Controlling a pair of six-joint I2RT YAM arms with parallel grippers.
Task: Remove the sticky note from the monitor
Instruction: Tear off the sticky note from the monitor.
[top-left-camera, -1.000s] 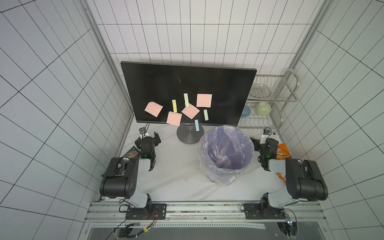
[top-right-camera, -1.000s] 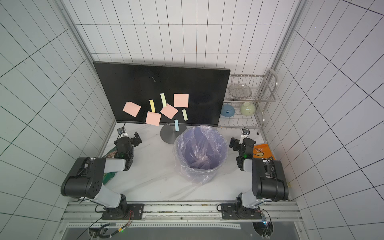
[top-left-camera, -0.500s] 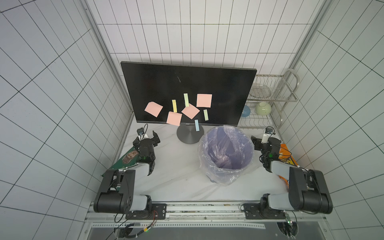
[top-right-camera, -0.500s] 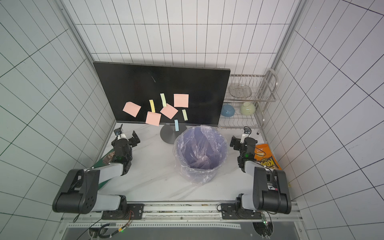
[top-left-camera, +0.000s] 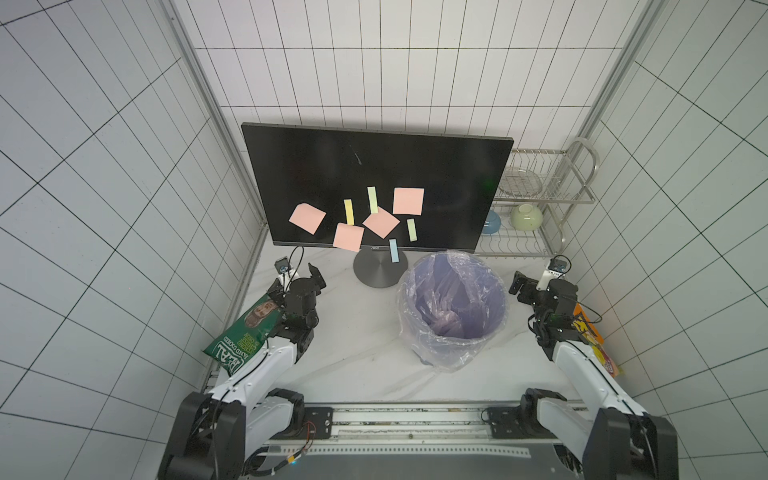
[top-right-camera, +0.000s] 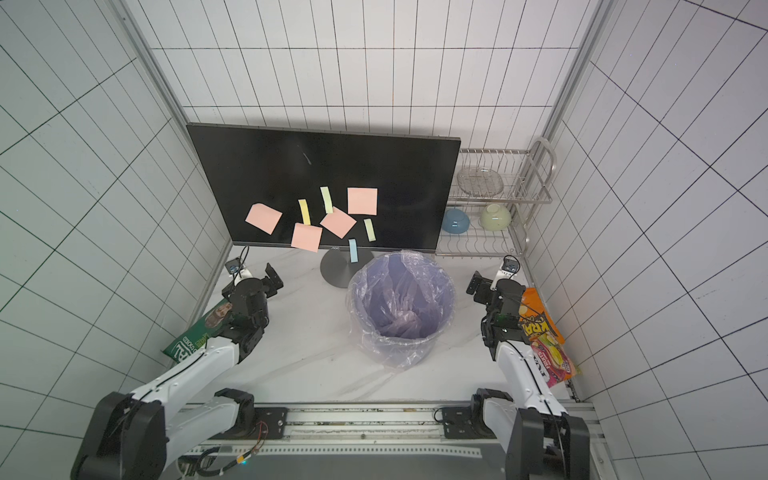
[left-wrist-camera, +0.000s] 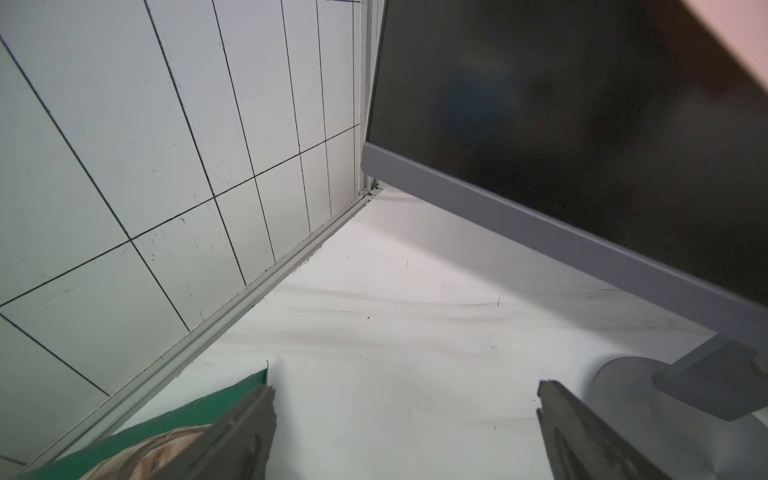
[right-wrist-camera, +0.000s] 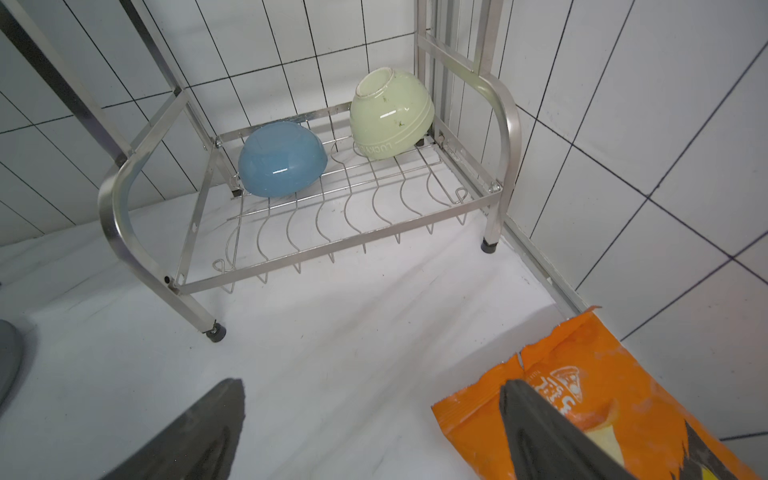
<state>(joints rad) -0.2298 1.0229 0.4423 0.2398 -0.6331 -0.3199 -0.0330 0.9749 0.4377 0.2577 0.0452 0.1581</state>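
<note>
The left arm (top-left-camera: 257, 365) and right arm (top-left-camera: 582, 370) are stretched forward, low over the table (top-left-camera: 353, 332). The left gripper (left-wrist-camera: 405, 395) and right gripper (right-wrist-camera: 372, 386) are held wide apart, with nothing gripped. The monitor (top-left-camera: 374, 174) is stood at the back, and sticky notes (top-left-camera: 408, 201) are stuck on its lower screen.

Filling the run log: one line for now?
left gripper: open, empty | right gripper: open, empty | monitor: sticky notes attached

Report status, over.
Left end effector open, empty. Right end effector open, empty. Sticky notes on monitor, untouched. Lined bin close before screen.
</note>
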